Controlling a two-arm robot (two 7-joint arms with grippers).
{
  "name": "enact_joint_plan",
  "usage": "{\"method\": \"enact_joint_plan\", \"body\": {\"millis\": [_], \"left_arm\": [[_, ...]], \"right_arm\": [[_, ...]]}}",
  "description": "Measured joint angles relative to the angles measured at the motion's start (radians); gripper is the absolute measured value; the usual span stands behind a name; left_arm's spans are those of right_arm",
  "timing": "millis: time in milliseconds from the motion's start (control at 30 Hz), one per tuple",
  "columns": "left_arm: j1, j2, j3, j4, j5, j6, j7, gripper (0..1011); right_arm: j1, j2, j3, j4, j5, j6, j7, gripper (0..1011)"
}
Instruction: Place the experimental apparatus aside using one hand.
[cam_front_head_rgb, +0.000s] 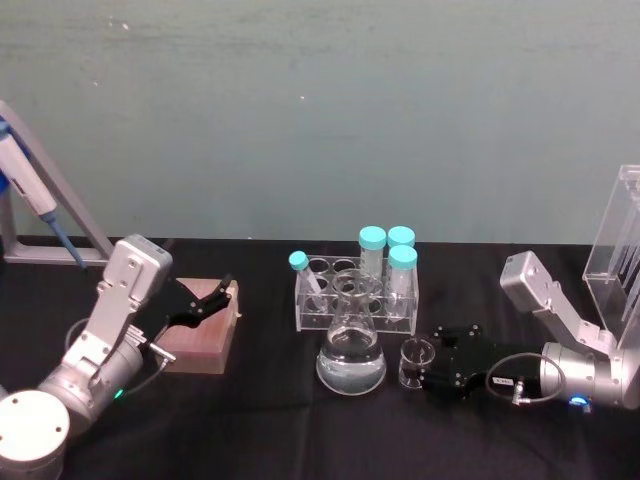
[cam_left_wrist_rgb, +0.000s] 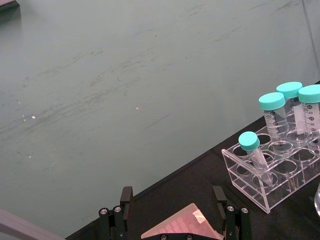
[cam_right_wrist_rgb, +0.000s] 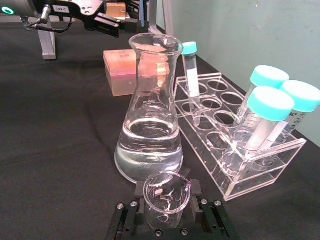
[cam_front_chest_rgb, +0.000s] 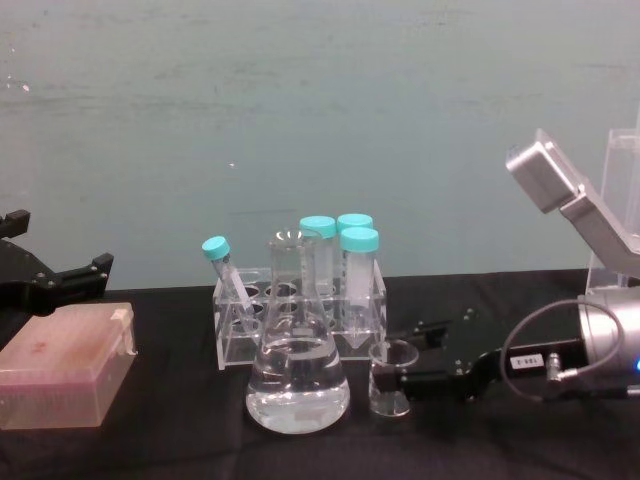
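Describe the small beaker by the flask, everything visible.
The beaker is small, clear glass, short and cylindrical with a flared rim, and looks empty. It stands upright on the black table, just right of the flask, with a gap between them. The right gripper has its fingers closed on either side of it, holding it.

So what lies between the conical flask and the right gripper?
The small glass beaker, at the tip of the right gripper, apart from the conical flask; head view shows it.

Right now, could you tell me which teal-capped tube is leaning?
The slim small-capped tube at the rack's left end leans; the three wider tubes stand upright at its right end.
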Motion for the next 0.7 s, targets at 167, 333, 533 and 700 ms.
{"method": "enact_joint_plan", "body": {"millis": [167,333,533,700], "left_arm": [[0.0,0.0,0.0,0.0,0.0,0.0,0.0,1000],[0.0,0.0,0.0,0.0,0.0,0.0,0.0,1000],[0.0,0.0,0.0,0.0,0.0,0.0,0.0,1000],[0.0,0.0,0.0,0.0,0.0,0.0,0.0,1000]], "right_arm": [[-0.005,0.005,0.006,-0.015,0.0,0.0,-0.016,520],[-0.022,0.018,0.017,-0.054,-0.003,0.018,-0.057,520],[-0.043,0.031,0.029,-0.102,-0.007,0.048,-0.102,520],[-0.072,0.048,0.046,-0.158,-0.004,0.072,-0.144,520]]}}
